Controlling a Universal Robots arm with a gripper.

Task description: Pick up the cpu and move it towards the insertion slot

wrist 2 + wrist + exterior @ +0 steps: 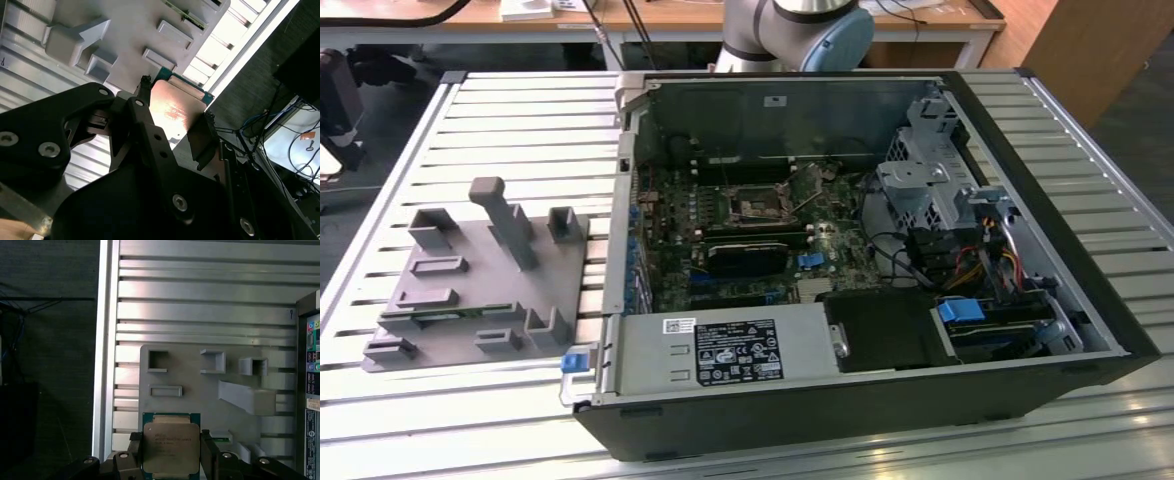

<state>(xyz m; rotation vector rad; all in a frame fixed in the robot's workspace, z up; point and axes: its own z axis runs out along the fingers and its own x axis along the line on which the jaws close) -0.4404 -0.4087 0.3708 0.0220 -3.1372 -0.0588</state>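
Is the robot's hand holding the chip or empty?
Holding: in the first wrist view the hand clamps the cpu by two opposite edges.

We've got the arm [795,30] at top centre of the exterior view. In the first wrist view our gripper [171,452] pinches the cpu [167,440], black fingers [208,455] on opposite edges.

On the bench [520,120], a fixture [480,290] is positioned at the exterior view's left, with an open computer case [1094,270] just beside it on the right. The insertion slot [758,208] is located inside the case. In the first wrist view, the cpu [170,447] is seated between the fingers [207,455], with the fixture beyond it.
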